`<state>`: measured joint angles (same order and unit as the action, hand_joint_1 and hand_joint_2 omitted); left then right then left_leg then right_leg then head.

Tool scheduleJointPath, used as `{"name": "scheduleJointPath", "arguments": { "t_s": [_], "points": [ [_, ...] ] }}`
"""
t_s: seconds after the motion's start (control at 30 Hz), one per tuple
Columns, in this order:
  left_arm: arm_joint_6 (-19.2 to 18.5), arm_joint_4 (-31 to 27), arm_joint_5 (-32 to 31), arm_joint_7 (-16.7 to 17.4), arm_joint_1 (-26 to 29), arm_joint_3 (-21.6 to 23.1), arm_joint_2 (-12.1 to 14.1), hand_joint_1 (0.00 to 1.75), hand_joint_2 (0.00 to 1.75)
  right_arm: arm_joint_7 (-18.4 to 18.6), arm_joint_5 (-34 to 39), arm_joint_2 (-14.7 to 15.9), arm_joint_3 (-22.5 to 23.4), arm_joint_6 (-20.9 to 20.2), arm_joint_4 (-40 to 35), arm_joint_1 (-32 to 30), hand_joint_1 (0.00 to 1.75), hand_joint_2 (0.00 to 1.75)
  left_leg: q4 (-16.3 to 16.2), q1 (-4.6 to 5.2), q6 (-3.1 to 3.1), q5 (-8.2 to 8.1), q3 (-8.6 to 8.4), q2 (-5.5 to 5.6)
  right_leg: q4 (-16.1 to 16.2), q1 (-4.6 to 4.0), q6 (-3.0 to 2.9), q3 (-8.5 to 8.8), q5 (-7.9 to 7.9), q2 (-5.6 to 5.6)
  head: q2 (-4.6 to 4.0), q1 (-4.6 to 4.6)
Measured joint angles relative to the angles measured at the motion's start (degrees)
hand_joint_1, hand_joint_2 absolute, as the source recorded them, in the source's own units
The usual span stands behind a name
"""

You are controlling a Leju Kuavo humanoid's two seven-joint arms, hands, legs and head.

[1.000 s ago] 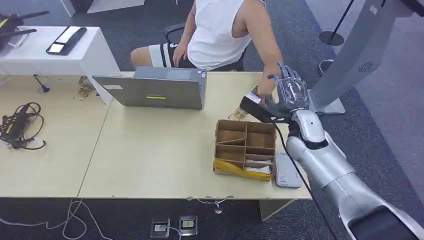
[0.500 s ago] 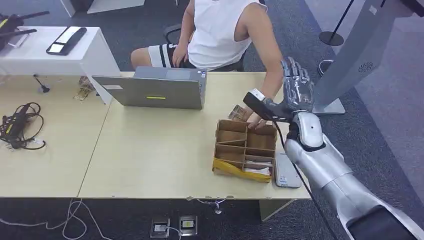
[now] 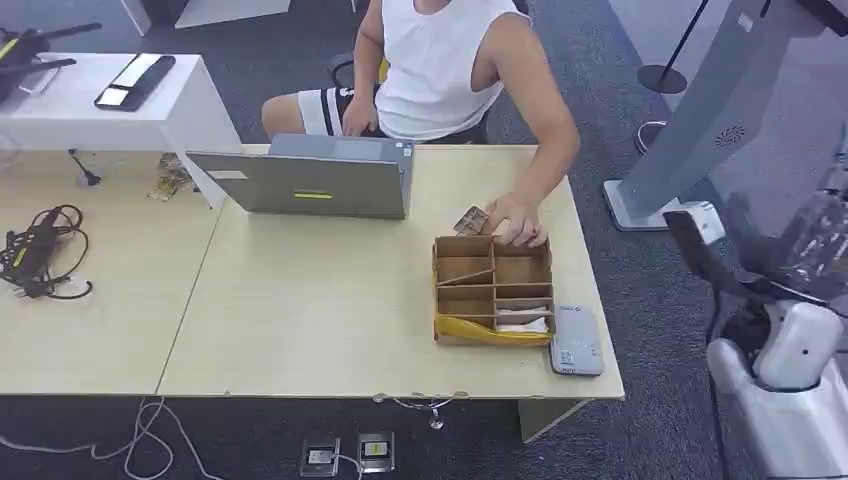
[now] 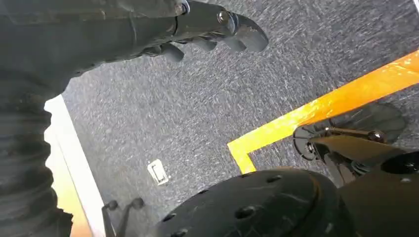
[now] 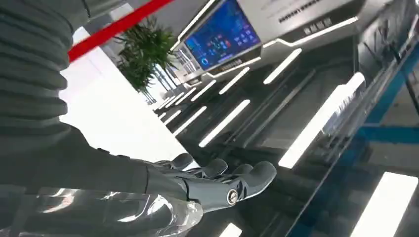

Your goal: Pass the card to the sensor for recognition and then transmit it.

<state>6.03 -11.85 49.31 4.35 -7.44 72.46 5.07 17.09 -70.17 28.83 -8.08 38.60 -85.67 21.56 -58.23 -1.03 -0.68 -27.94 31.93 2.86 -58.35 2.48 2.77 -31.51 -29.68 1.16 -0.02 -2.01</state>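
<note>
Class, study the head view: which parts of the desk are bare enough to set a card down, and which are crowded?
Bare: the wide stretch of desk between the laptop, the cable bundle and the cardboard organizer. Crowded: the right end, where the person's hand rests at the organizer beside the grey card reader.

Even, soft overhead light across the head view, the pale table (image 3: 300, 300) bright and sharp with barely a shadow under the laptop (image 3: 310, 180). Far right goes smeary: the right hand (image 3: 815, 245) is motion-blurred, outline hard to make out. Right wrist view is harsh, white ceiling strips (image 5: 232, 118) blown out, a glowing screen (image 5: 222, 42) soft. Left wrist view dimmer, carpet (image 4: 197, 113) streaked with blur, left hand (image 4: 207, 29) in shade.
</note>
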Motion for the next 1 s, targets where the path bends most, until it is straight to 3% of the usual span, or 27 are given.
{"name": "scheduleJointPath", "arguments": {
  "t_s": [0.13, 0.17, 0.27, 0.43, 0.5, 0.6, 0.73, 1.0],
  "points": [
    [0.0, 0.0, 1.3, 0.0, 0.1, -1.0, 0.0, 0.00, 1.75, -20.0, 8.8, -4.0, 19.5, 0.0, -2.2, -1.5, 0.00, 1.75, 0.0, -0.01, -0.01, 0.00, -0.06, -0.05, 0.0, -0.01, 0.00, -0.02, 0.00, 0.08, 0.00, 0.04],
    [0.0, 0.0, 1.5, -0.1, 0.2, -1.2, 0.0, 0.00, 1.75, -23.4, 10.5, -5.2, 23.9, 0.0, -2.0, -1.6, 0.00, 1.75, 0.0, -0.01, 0.00, 0.01, -0.06, -0.03, 0.0, -0.01, 0.00, 0.00, 0.00, 0.06, 0.00, 0.02],
    [0.0, 0.0, 1.8, -0.1, 0.3, -1.8, 0.0, 0.00, 1.75, -28.6, 11.5, -8.3, 37.0, -0.1, 1.2, -1.4, 0.00, 1.75, 0.0, 0.00, 0.00, 0.01, -0.04, -0.06, 0.0, 0.00, 0.00, -0.03, 0.00, 0.10, 0.00, 0.02],
    [0.0, 0.0, 1.2, -0.6, 0.3, -3.5, -0.2, 0.00, 1.75, -33.6, 8.5, -12.5, 58.6, -0.1, 11.8, -0.4, 0.00, 1.75, 0.0, 0.01, 0.01, -0.03, -0.08, -0.35, 0.0, 0.01, 0.00, -0.13, 0.00, 0.41, 0.00, 0.02],
    [0.0, 0.0, 0.6, -0.7, 0.3, -4.1, -0.2, 0.00, 1.75, -32.8, 6.4, -14.1, 66.1, -0.1, 15.9, -0.4, 0.00, 1.75, 0.0, 0.00, -0.01, -0.08, -0.06, -0.40, 0.0, 0.00, 0.00, -0.16, 0.00, 0.46, 0.00, 0.00],
    [0.0, 0.0, -0.2, -1.2, 0.3, -4.7, -0.2, 0.00, 1.75, -28.4, 4.7, -16.4, 73.3, -0.1, 20.3, -2.1, 0.00, 1.75, 0.0, -0.08, -0.09, -0.14, -0.08, -0.59, 0.0, -0.07, -0.01, -0.23, -0.01, 0.67, 0.00, 0.04],
    [0.0, 0.0, -1.8, -1.3, 0.3, -5.7, -0.3, 0.00, 1.75, -22.3, 4.6, -18.8, 79.8, -0.1, 25.3, -4.5, 0.00, 1.75, 0.0, -0.24, -0.15, -0.17, -0.10, -0.68, 0.0, -0.24, -0.07, -0.20, -0.04, 0.67, 0.00, 0.02],
    [0.0, 0.0, -3.8, -1.3, 0.4, -7.7, -0.3, 0.00, 1.75, -16.0, 6.6, -24.0, 88.2, -0.1, 35.0, -9.2, 0.00, 1.75, 0.1, -0.32, -0.17, -0.18, -0.10, -0.69, 0.0, -0.33, -0.08, -0.15, -0.05, 0.67, 0.00, 0.00]
  ]
}}
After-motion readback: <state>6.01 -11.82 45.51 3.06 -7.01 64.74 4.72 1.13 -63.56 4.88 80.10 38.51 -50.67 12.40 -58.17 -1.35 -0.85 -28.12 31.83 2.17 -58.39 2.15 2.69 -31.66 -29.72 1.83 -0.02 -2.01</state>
